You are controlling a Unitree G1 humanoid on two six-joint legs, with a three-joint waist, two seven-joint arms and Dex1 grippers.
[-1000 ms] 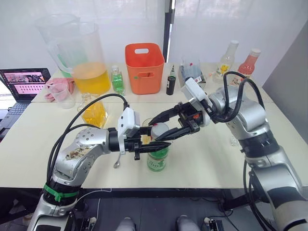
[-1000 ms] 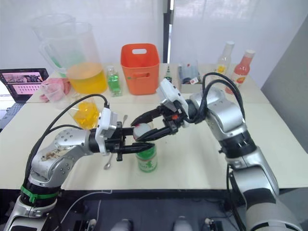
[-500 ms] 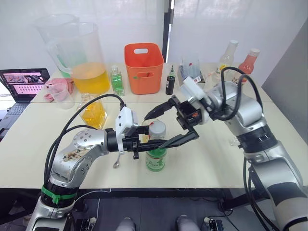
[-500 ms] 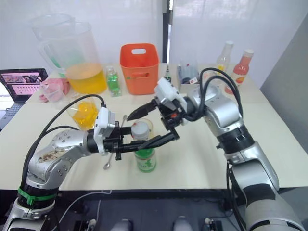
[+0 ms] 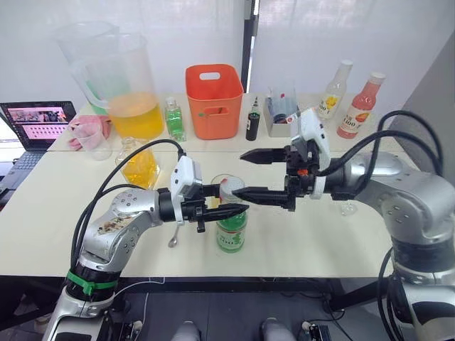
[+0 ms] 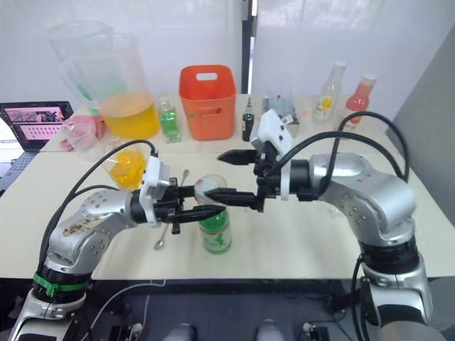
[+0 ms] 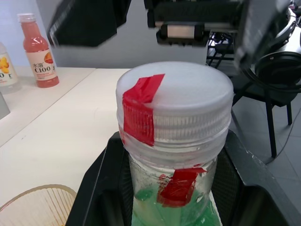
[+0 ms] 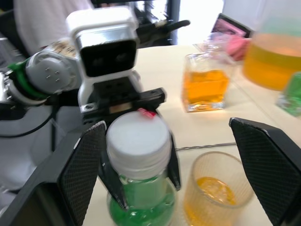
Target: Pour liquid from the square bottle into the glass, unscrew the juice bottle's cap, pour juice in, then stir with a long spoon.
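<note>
Two cream tables, left tool gripping juice bottle, right tool open.

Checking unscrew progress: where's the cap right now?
The cap is on the juice bottle near the table's front edge, with the left pincer shut on the bottle's neck and the open right pincer just beside it.

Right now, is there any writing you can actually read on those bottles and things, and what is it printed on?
"C100": on the white label of the pink bottle, with smaller characters above it too small to read.
The yellow-labelled clear bottle: print too small to read.
The juice bottle: label print too blurred to read.
The laptop: screen content too small to read.
</note>
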